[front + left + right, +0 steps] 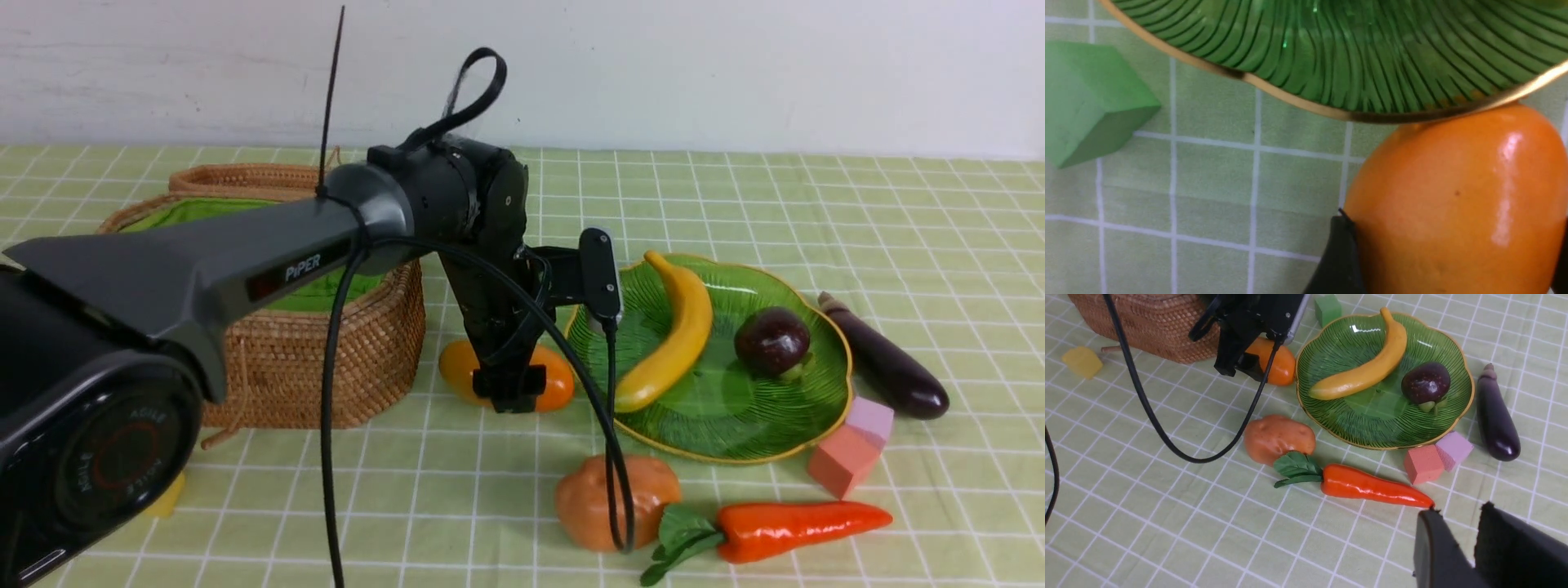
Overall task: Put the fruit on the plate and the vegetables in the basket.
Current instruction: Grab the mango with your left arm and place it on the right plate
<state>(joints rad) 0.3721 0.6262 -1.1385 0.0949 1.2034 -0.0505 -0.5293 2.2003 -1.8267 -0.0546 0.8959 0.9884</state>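
The orange-yellow mango (pixel 558 384) lies on the cloth between the basket (pixel 286 359) and the green plate (pixel 735 408). My left gripper (pixel 510 392) is down over it. In the left wrist view its fingers (pixel 1340 253) are open on both sides of the mango (pixel 1453 196), which sits against the plate's rim (pixel 1331 114). The banana (pixel 678 335) and the mangosteen (pixel 771 339) lie on the plate. The eggplant (pixel 886 359) lies right of the plate. The potato (pixel 588 498) and the carrot (pixel 800 527) lie in front of it. My right gripper (pixel 1457 510) hangs slightly open and empty near the carrot's tip (pixel 1425 502).
A coral block (pixel 845 457) and a lilac block (pixel 872 420) sit at the plate's front right edge. A green block (pixel 1086 94) lies behind the plate. A yellow block (pixel 1081 361) lies in front of the basket. The left arm's cable (pixel 612 457) hangs over the potato.
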